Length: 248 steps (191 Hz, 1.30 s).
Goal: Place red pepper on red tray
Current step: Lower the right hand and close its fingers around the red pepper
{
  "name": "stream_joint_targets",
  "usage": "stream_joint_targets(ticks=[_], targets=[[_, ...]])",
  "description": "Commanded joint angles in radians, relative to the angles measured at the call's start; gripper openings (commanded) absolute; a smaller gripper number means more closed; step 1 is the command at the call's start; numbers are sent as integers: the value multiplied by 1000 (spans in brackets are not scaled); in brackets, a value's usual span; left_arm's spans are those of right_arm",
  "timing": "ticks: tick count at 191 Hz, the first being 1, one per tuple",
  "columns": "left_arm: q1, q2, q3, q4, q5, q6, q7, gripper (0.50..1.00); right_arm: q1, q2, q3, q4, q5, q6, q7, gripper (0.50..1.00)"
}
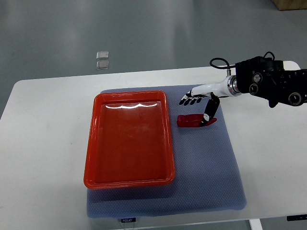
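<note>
Grey floor fills the upper part of the frame, and below it my white table [43,143] carries a blue-grey mat [211,172] across the centre. On the mat's left half sits the red tray [129,178], and as far as I can see it holds nothing, only glare along its far wall. The red pepper [191,120] lies on the mat just to the right of the tray, near centre frame and level with the tray's upper part, so I judge the task as barely started: the pepper is not lifted, and the pick-up, the short carry leftward over the tray's rim and the release are all left to do. My right hand [199,106] reaches in from the right edge of the frame, its black forearm housing in the upper right and the white wrist angled down and left toward the pepper. The fingers [189,100] fan out to the left above the pepper, while the thumb drops down at the pepper's right end and seems to touch or nearly touch it. I read the hand as spread and not closed on anything, poised around the pepper instead of gripping it. I see no left arm anywhere in the frame.
</note>
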Motion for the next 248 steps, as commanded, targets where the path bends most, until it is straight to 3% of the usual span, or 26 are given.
stream_joint_targets(ticks=[1, 99, 204, 248], targets=[[0, 0, 0, 0, 0, 0, 0, 1000, -6, 7, 2, 5, 0, -18, -1, 913], [2, 0, -2, 0, 0, 0, 0, 1000, -57, 10, 2, 5, 1, -92, -3, 901], [6, 0, 1, -2, 0, 0, 0, 1000, -92, 4, 0, 5, -5, -121, -3, 805], [6, 0, 0, -2, 0, 0, 0, 1000, -103, 3, -2, 5, -6, -127, -3, 803]])
